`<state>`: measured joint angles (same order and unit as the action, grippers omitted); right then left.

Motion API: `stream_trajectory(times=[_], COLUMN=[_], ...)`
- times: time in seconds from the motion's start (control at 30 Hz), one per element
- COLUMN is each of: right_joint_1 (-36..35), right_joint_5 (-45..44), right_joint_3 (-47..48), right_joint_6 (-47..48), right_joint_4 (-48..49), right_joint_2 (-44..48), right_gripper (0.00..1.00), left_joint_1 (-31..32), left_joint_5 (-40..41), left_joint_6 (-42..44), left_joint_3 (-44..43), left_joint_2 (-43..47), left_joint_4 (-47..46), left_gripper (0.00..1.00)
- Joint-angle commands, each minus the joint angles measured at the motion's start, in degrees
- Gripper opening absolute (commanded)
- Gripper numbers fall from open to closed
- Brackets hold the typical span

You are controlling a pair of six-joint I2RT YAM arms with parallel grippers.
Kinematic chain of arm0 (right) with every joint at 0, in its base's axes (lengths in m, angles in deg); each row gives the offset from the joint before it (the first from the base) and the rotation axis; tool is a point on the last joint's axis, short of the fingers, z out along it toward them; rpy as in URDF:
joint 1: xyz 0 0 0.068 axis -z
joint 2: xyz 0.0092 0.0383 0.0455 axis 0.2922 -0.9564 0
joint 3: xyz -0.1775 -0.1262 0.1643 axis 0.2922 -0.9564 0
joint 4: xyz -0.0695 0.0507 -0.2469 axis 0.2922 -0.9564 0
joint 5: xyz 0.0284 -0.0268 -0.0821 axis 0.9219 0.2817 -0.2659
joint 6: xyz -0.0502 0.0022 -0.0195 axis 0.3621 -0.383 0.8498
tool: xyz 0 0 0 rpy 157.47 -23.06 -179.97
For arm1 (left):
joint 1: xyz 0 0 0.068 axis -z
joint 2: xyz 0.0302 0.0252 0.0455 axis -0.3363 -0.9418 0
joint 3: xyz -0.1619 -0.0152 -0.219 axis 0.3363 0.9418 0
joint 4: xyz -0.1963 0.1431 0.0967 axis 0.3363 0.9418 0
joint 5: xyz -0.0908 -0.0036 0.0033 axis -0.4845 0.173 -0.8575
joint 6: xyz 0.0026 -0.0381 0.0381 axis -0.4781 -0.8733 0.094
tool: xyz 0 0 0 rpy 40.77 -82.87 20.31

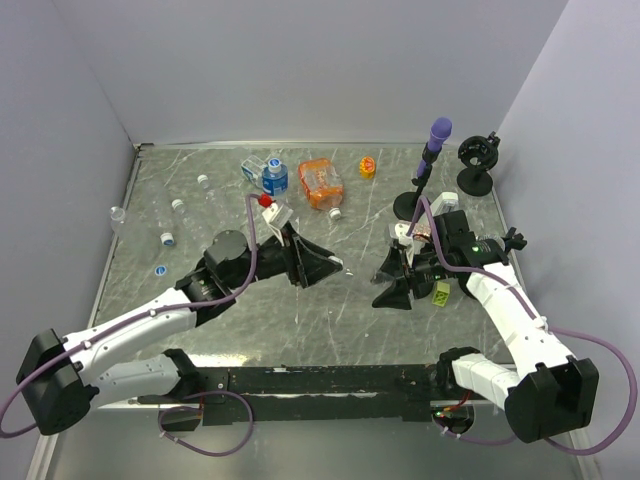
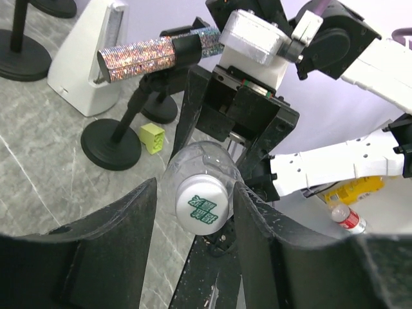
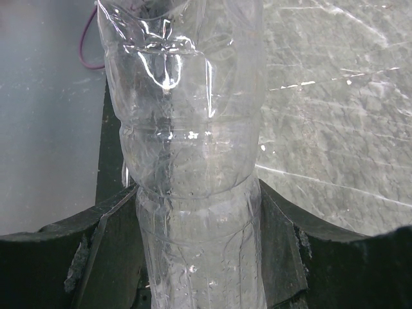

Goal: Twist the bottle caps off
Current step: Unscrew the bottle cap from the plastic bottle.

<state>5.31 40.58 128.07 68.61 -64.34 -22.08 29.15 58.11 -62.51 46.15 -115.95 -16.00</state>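
Bottle caps (image 1: 167,239), marbled table (image 1: 330,320) (lilac walls (image 1: 300,70))

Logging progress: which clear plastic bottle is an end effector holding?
The clear plastic bottle with the green-printed white cap, gripped by the right end effector; the others rest on the marbled table.

Bright even light, soft shadows, glare on bottle (image 3: 168,77)

White round plastic screw cap (image 2: 203,205), green print on top, faces camera on clear plastic bottle (image 2: 193,159). Cap sits between black fingers of left hand (image 2: 196,196), gap at left finger. Right hand (image 2: 217,161) behind grips bottle. Small lime block (image 2: 152,138) on grey marbled table (image 2: 38,167).
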Motion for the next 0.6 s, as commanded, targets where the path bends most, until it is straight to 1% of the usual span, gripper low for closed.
stream_trajectory(times=[0.0,0.03,0.07,0.13,0.2,0.23,0.33,0.37,0.5,0.53,0.57], right_joint_1=[0.43,0.43,0.52,0.43,0.43,0.43,0.43,0.43,0.35,0.43,0.43], right_joint_5=[2.44,2.18,2.26,2.09,1.91,1.74,0.69,0.07,-2.13,-2.48,-3.00], right_joint_3=[-0.18,-0.27,-0.27,-0.36,-0.36,-0.36,-0.62,-0.88,-2.72,-2.99,-3.25], right_joint_6=[-0.27,-0.44,-0.53,-0.53,-0.45,-0.44,-1.14,-1.93,-5.71,-6.50,-7.03], right_joint_4=[1.88,1.96,2.05,2.14,2.05,2.05,2.84,3.54,8.02,8.90,9.78], right_joint_2=[-0.07,0.02,0.02,-0.15,-0.42,-0.51,-0.51,-0.25,1.16,1.25,1.60], right_gripper=[0.21,0.21,0.21,0.21,0.21,0.21,0.21,0.21,0.21,0.21,0.20], left_joint_1=[0.60,0.60,0.60,0.69,0.60,0.69,0.69,0.51,0.51,0.60,0.51], left_joint_5=[-1.75,-1.75,-1.49,-1.22,-0.96,-0.26,3.33,4.91,10.89,11.86,13.00], left_joint_6=[-0.36,-0.36,-0.45,-0.71,-1.41,-2.20,-7.20,-10.26,-27.30,-33.52,-37.84], left_joint_3=[-1.68,-1.42,-1.33,-1.42,-2.03,-2.47,-5.01,-5.98,-8.44,-9.41,-10.55], left_joint_2=[0.20,0.29,0.46,0.55,0.38,0.29,-0.33,-0.59,-2.08,-2.78,-3.48], left_joint_4=[-2.21,-2.39,-2.47,-2.12,-1.51,-0.55,5.84,7.88,15.53,17.63,21.22], left_gripper=[0.54,0.53,0.44,0.30,0.07,0.01,0.01,0.01,0.01,0.01,0.01])
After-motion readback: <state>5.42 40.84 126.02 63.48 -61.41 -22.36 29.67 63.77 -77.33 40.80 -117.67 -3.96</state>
